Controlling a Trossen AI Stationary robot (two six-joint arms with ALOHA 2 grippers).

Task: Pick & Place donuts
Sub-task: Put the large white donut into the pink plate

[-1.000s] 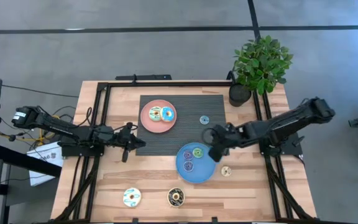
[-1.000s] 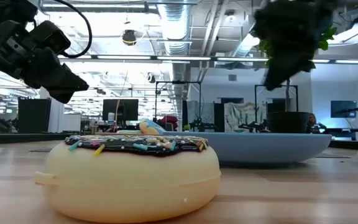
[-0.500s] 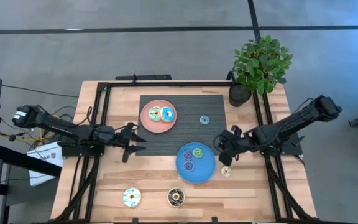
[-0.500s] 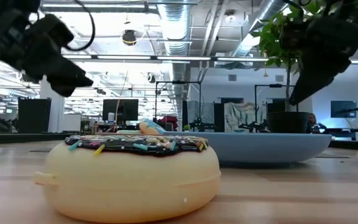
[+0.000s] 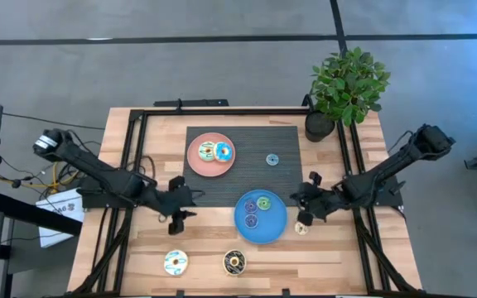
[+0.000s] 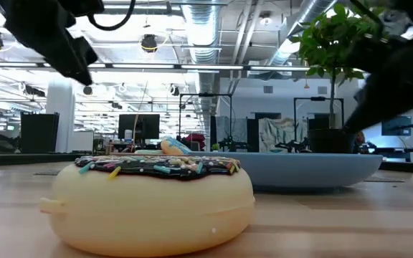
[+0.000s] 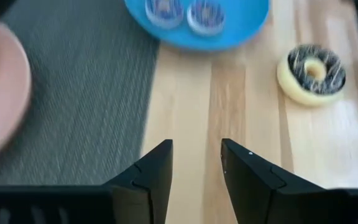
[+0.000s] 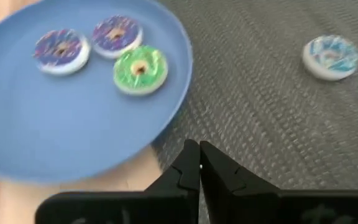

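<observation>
1. High view: the wooden table [image 5: 139,248] carries a dark ribbed mat [image 5: 247,178], with a potted plant [image 5: 346,87] at the far right corner.
2. The blue plate [image 5: 261,217] sits at the mat's near edge and holds a green donut [image 5: 263,202] and two purple donuts [image 5: 251,213].
3. The pink plate [image 5: 212,154] on the mat holds a green-iced donut [image 5: 207,151] touching a blue donut [image 5: 223,151].
4. The left gripper [image 5: 178,217] is over bare wood just off the mat's near left corner, its fingers parted with a clear gap and nothing between them. The white donut [image 5: 175,262] lies on the wood nearer the front edge; the dark brown donut [image 5: 234,262] is beside that one, ahead of the gripper in the left wrist view [image 7: 310,70].
5. The right gripper [image 5: 304,207] hangs just right of the blue plate, fingers closed together and empty. The cream donut [image 5: 301,227] lies just beside it on the wood.
6. A small pale blue donut [image 5: 272,160] lies alone on the mat, apart from both grippers.
</observation>
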